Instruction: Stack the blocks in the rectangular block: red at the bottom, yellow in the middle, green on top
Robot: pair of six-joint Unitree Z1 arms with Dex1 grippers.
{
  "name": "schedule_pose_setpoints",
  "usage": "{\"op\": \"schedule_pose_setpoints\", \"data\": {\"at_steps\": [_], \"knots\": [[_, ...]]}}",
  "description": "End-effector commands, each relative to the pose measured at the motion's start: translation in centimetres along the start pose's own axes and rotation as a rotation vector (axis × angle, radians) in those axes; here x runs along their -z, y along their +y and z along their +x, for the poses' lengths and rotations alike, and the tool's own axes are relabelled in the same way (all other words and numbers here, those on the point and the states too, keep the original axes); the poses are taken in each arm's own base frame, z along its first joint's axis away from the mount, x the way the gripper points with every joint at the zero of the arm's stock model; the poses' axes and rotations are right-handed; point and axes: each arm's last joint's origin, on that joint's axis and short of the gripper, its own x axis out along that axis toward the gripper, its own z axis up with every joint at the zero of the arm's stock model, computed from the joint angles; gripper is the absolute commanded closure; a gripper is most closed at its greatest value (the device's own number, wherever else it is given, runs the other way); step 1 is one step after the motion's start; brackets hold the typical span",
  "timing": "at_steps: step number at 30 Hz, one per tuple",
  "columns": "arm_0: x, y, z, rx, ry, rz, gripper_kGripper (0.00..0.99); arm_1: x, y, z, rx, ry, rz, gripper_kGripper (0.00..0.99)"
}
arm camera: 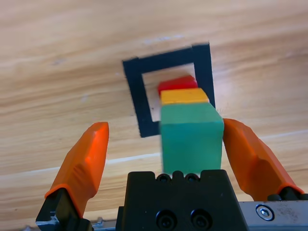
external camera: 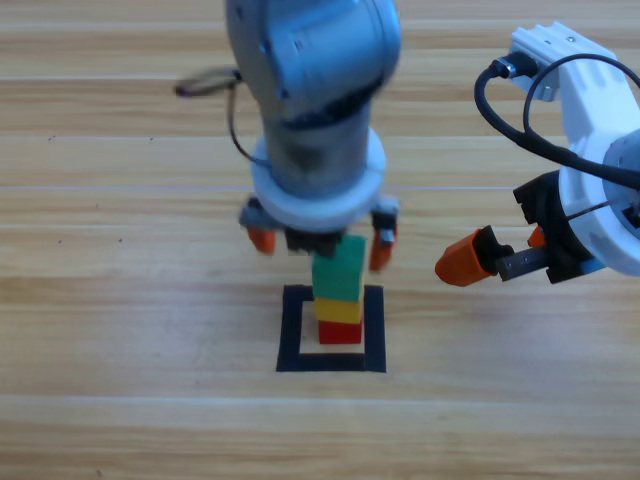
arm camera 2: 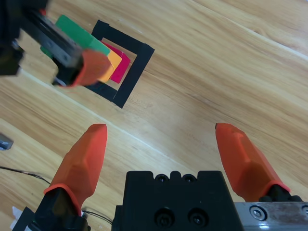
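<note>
Inside the black tape rectangular block (external camera: 295, 330) stands a stack of three cubes: the red (external camera: 340, 332) at the bottom, the yellow (external camera: 340, 310) on it, the green (external camera: 338, 268) on top. My left gripper (external camera: 322, 245) hangs over the stack, open, with a jaw on either side of the green cube. In the left wrist view the green cube (arm camera: 191, 142) sits close to the right-hand jaw, with a wide gap to the other, above the yellow (arm camera: 184, 96) and the red (arm camera: 177, 83). My right gripper (external camera: 495, 250) waits open at the right, off the stack.
A dark cable loop (external camera: 205, 82) hangs from the back of the left arm. The right wrist view shows the tape outline (arm camera 2: 134, 72) and the stack from the side, with bare wood (arm camera 2: 192, 96) between it and the right gripper (arm camera 2: 161, 129).
</note>
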Motion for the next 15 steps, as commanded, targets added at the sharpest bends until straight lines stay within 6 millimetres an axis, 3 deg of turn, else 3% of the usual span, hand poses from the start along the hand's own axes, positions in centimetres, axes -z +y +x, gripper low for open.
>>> {"op": "schedule_pose_setpoints", "data": {"at_steps": [1,4,5,10,12,15], "knots": [[2.7,7.0,-13.3,0.129,-0.258,-0.1,0.002,0.5,-0.8,0.3,-0.018,0.023,0.005,0.0],[5.9,11.4,-15.7,0.133,-0.319,-0.131,0.0,0.6,-0.8,0.3,-0.018,0.025,-0.001,0.0],[8.0,13.5,-16.0,0.145,-0.352,-0.136,0.0,0.6,-0.8,0.3,-0.021,0.026,-0.003,0.0],[15.4,21.9,-14.3,0.216,-0.46,-0.135,0.0,0.6,-0.7,0.3,-0.034,0.031,-0.003,0.0],[17.4,23.8,-13.0,0.222,-0.485,-0.105,0.0,0.6,-0.7,0.4,-0.031,0.034,-0.003,0.0],[18.4,24.7,-11.8,0.226,-0.51,-0.062,0.0,0.6,-0.8,0.5,-0.025,0.036,-0.005,0.0]]}}
